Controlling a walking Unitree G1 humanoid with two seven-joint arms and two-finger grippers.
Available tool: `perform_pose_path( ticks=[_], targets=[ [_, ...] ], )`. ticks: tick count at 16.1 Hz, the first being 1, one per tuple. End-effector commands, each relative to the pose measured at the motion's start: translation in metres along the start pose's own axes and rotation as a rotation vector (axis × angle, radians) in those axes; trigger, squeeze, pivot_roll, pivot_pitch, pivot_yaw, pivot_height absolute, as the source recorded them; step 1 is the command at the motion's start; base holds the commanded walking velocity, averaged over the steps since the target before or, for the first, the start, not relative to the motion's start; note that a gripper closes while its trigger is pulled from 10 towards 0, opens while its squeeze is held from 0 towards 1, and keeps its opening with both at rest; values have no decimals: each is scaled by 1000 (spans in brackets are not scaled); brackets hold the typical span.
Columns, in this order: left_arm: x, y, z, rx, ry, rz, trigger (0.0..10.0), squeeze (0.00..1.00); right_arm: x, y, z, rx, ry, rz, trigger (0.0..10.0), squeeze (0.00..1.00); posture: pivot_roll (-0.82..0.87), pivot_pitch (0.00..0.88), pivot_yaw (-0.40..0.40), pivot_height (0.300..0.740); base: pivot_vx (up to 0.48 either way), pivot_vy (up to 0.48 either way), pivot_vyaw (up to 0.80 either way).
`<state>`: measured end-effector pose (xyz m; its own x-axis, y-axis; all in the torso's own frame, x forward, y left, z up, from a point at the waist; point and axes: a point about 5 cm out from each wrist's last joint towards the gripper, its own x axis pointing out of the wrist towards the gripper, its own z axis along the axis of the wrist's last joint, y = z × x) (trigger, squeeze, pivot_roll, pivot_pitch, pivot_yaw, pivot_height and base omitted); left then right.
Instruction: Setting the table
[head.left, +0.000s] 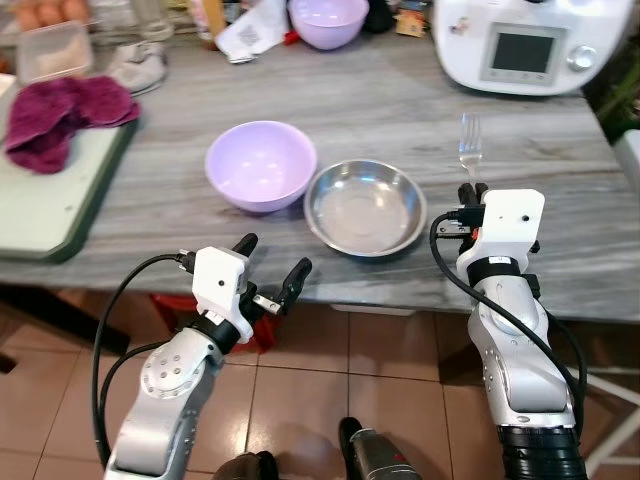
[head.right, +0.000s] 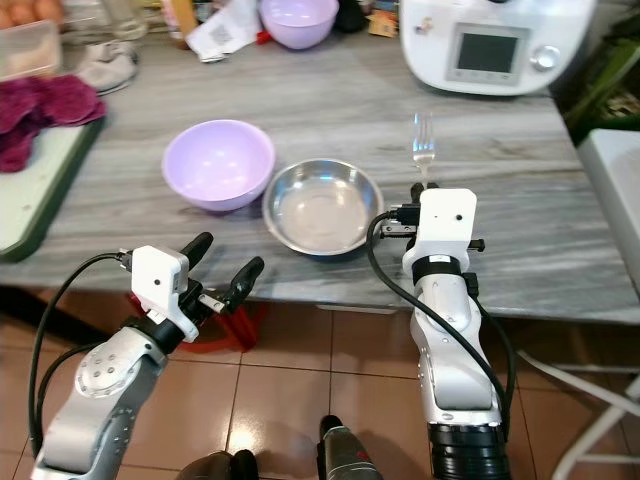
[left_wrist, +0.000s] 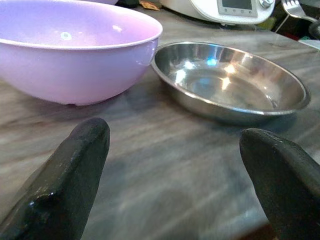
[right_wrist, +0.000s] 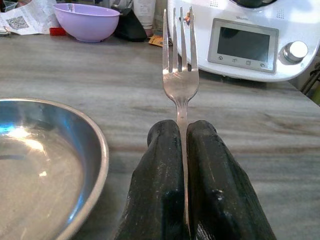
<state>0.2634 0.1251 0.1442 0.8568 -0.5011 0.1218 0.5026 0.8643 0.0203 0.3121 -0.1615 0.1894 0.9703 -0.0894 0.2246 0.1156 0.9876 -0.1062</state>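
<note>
My right gripper is shut on a metal fork, tines pointing away over the grey table, just right of the steel bowl. In the right wrist view the fork stands pinched between the two black fingers. A lilac bowl touches the steel bowl's left rim. My left gripper is open at the table's near edge, in front of both bowls, holding nothing. The left wrist view looks between its fingertips at the lilac bowl and steel bowl.
A white kitchen machine stands at the back right. A second lilac bowl and papers sit at the back. A purple cloth lies on a green-edged tray at left. Tiled floor lies below the table edge.
</note>
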Motion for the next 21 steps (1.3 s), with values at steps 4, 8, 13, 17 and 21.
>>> perform_pose_path(
  ticks=[4,8,13,17,21],
  targets=[
    [-6,-3,1,-3,20,-78,10000,0,1,-24,-8,-32,70,-161,10000,0,-161,247,5,740,0,0,0],
    [-7,-4,1,8,28,-120,10000,0,-1,-27,-21,21,150,-155,10000,0,-158,242,7,740,0,0,0],
    [-8,-14,0,-4,30,-211,10000,0,0,-22,-31,42,232,-93,10000,0,-158,242,7,740,0,0,0],
    [-7,-17,2,-4,23,-224,10000,0,1,-22,-33,60,259,-59,10000,0,-164,247,8,740,0,0,0],
    [-5,-18,2,0,20,-233,10000,0,1,-19,-38,65,290,-12,10000,0,-167,248,8,740,0,0,0]
  ],
)
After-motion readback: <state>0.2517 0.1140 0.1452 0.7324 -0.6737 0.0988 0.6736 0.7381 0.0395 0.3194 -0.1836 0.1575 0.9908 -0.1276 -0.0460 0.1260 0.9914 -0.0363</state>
